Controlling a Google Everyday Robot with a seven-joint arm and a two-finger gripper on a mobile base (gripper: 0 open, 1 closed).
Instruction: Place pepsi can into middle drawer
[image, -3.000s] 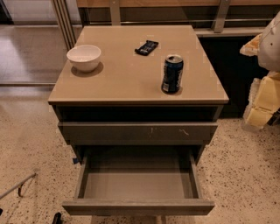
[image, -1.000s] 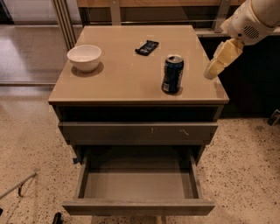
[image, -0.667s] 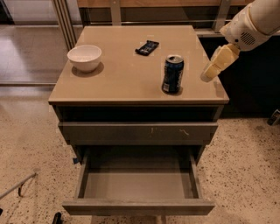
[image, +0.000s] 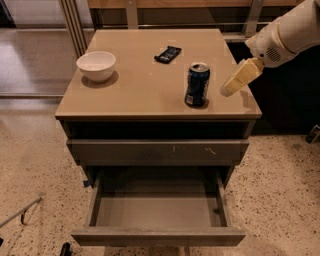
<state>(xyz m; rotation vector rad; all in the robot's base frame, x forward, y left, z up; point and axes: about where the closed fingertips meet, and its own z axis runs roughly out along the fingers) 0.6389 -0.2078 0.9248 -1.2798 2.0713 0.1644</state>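
I see the pepsi can (image: 197, 84) standing upright near the right front of the cabinet top (image: 142, 92): a small dark blue cylinder with pale markings down its side and a silver lid with a pull-tab. The top under it is a smooth, slightly glossy tan slab. My gripper (image: 229, 88), a cream, tapered, matte shape at the end of a rounded white arm, hangs just to the right of the can, angled down toward it and not touching it; it has hold of nothing, and I cannot tell how wide it is set. Farther back lies a flat black wrapped bar (image: 167, 53), and to the left sits a round white bowl (image: 96, 65). Below, the middle drawer (image: 157, 236) is pulled out, its inside smooth and grey, beneath a closed drawer front (image: 125, 151) with small white scuffs. The floor (image: 285, 200) is speckled stone.
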